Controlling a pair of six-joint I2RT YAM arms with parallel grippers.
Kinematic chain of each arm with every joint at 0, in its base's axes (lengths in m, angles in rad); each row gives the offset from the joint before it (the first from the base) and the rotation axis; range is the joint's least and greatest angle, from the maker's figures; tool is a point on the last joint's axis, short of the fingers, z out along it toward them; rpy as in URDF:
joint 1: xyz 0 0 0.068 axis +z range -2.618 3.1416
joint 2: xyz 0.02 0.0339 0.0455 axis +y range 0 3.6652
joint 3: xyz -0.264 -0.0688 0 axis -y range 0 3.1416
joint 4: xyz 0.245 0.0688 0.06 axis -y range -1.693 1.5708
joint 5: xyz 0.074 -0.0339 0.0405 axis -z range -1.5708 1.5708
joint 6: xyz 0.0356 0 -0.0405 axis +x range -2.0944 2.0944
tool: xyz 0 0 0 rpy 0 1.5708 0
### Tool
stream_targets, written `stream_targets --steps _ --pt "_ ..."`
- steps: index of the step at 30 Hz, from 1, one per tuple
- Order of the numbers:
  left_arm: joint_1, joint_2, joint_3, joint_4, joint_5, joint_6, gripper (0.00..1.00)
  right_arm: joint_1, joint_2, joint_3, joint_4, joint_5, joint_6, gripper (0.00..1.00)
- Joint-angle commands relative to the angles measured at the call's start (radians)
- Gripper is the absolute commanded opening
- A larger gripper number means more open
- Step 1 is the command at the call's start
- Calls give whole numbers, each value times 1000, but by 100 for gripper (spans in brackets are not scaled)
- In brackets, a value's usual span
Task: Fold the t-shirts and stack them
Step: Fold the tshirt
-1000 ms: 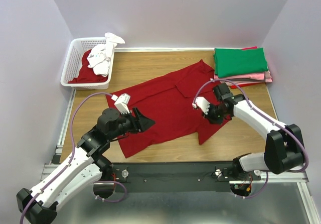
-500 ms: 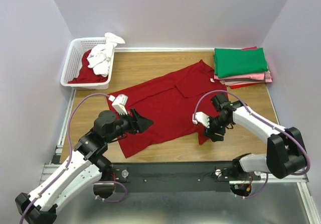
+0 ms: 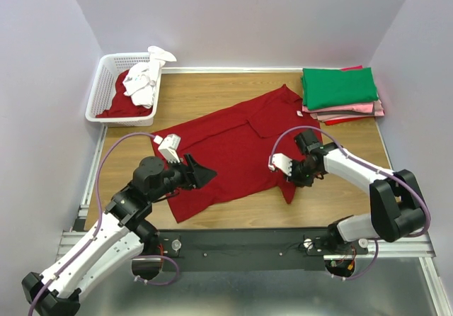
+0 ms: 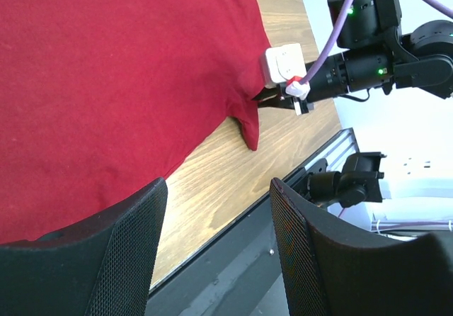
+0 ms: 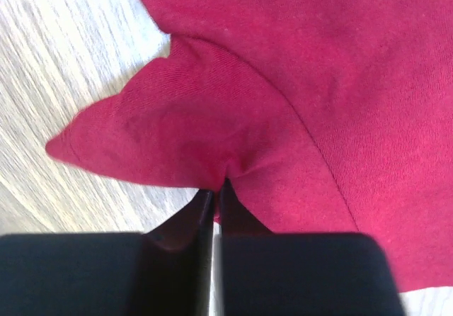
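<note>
A dark red t-shirt (image 3: 233, 146) lies spread flat on the wooden table (image 3: 205, 89), with a small white label at its neck. My right gripper (image 3: 298, 176) is shut on the shirt's near right edge, pinching a fold of red cloth (image 5: 212, 146). My left gripper (image 3: 205, 172) is open and empty, held well above the shirt's near left part; its mesh pads (image 4: 127, 245) show wide apart. A folded stack with a green shirt (image 3: 338, 86) on pink and red ones sits at the back right.
A white lattice basket (image 3: 102, 89) at the back left holds a red and a white garment (image 3: 141, 82). The table's near edge meets a black rail (image 3: 241, 241).
My right gripper swung down to the shirt's near right corner, then drew back slightly, staying closed. My left gripper barely moved.
</note>
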Motion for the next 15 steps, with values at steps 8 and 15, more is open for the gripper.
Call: stream_targets --steps 8,15 --pt "-3 8 2 15 -7 22 68 8 35 238 -166 -115 57 3" --pt "-3 26 8 18 -9 28 68 16 360 562 -137 -13 199 25"
